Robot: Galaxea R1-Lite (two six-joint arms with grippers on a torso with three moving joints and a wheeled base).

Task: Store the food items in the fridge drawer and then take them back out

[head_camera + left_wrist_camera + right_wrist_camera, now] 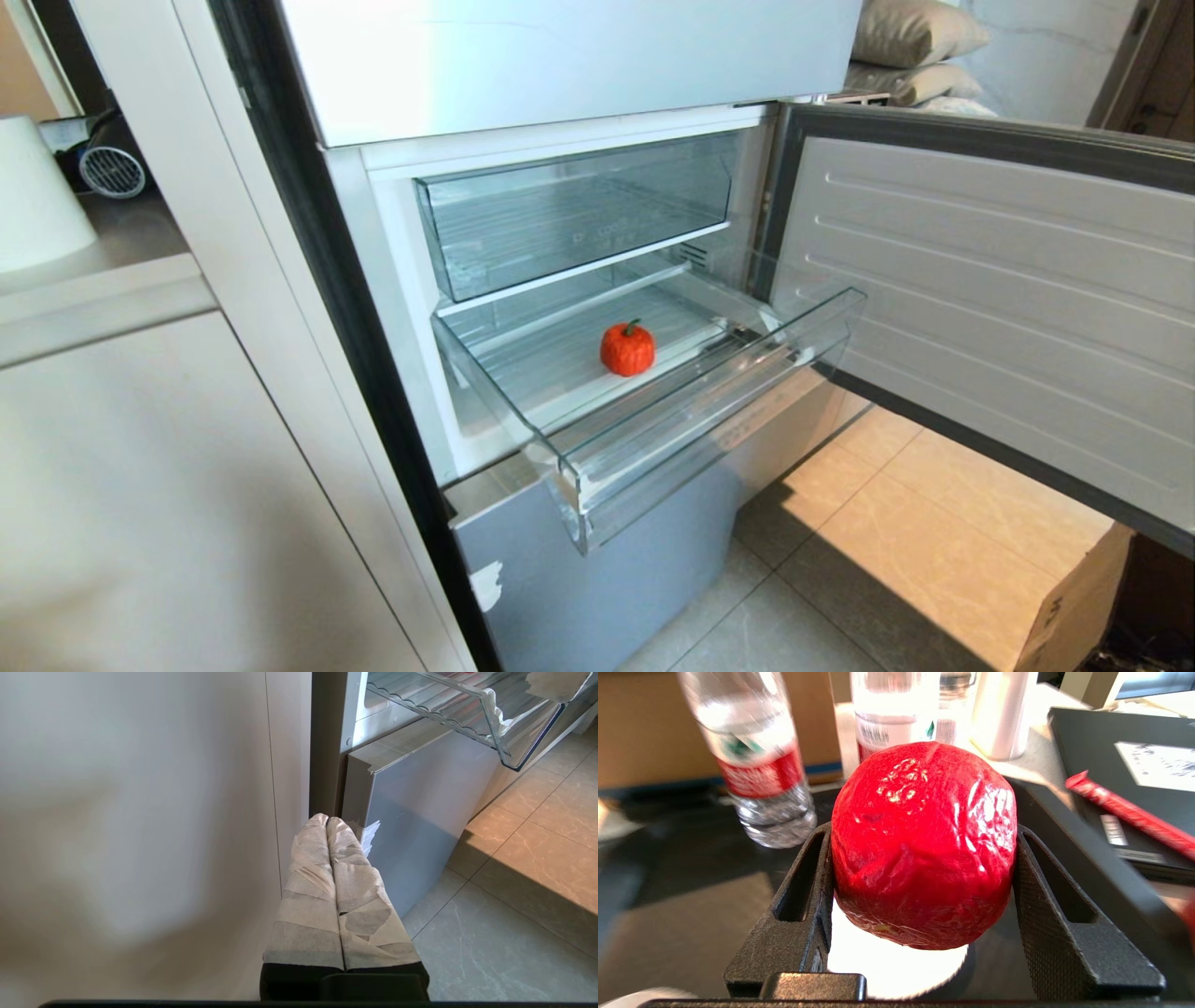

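- The right gripper [923, 868], away from the fridge above a cluttered dark surface with water bottles [761, 760], pinches a glossy red fruit [923, 844] between its two black fingers [803, 896]; keep that pinch steady while carrying.
- A red-orange fruit [626, 349] still sits mid-floor in the pulled-out fridge drawer [709, 411].
- Set the held fruit down here, away from the fridge drawer.
- The left gripper [327, 823], its taped fingers pressed together, hangs low beside the cabinet.
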